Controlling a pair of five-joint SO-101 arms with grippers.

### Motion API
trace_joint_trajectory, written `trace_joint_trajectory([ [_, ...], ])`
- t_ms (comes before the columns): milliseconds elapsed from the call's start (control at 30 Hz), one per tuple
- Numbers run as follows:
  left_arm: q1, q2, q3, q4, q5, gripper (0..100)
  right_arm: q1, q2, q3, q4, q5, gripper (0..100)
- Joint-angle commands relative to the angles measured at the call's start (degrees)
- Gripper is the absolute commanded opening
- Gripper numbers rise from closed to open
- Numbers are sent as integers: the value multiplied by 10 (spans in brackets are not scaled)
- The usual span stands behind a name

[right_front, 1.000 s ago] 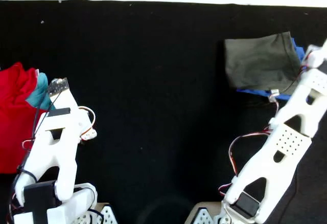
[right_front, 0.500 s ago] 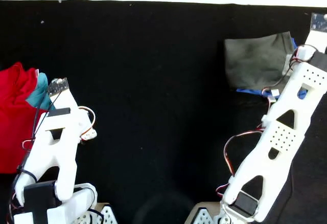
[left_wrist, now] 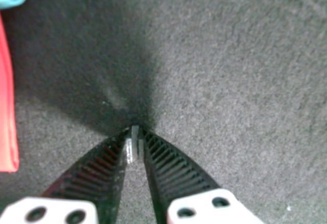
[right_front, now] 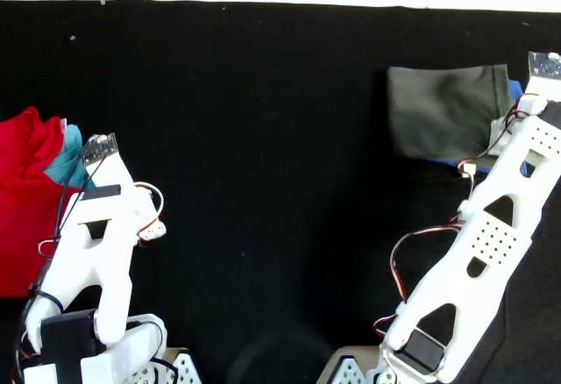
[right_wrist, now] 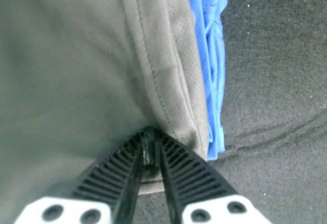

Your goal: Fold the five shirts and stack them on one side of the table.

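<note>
I have the right gripper (right_wrist: 149,150) with its jaws drawn together and the tips down on the grey shirt (right_front: 443,112), close to its stitched hem. Whether any cloth is nipped between them I cannot tell. The grey shirt lies folded at the upper right of the high view, on top of a blue shirt (right_wrist: 210,55) whose edge peeks out beside it. I therefore take this corner to be the stacking side, and I read the closed tips as a way to press or nudge the top layer square. The left gripper (left_wrist: 134,142) is closed too, on nothing, over bare black table (right_front: 263,138) just beside the red shirt (right_front: 24,200) and the teal shirt (right_front: 67,158). Both are bunched at the left edge, look unfolded, and wait their turn.
</note>
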Motion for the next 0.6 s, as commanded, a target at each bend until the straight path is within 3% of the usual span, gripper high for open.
trace_joint_trajectory([
  [0,0,-2,1,-15,3,11,22,-16,-59,40,5,7],
  [167,0,-2,1,-15,3,11,8,-20,-249,122,-43,7],
  [367,0,-2,0,-15,3,13,1,-115,-197,154,-113,9],
  [567,0,-2,0,-15,3,13,-7,-222,-133,155,-114,26],
])
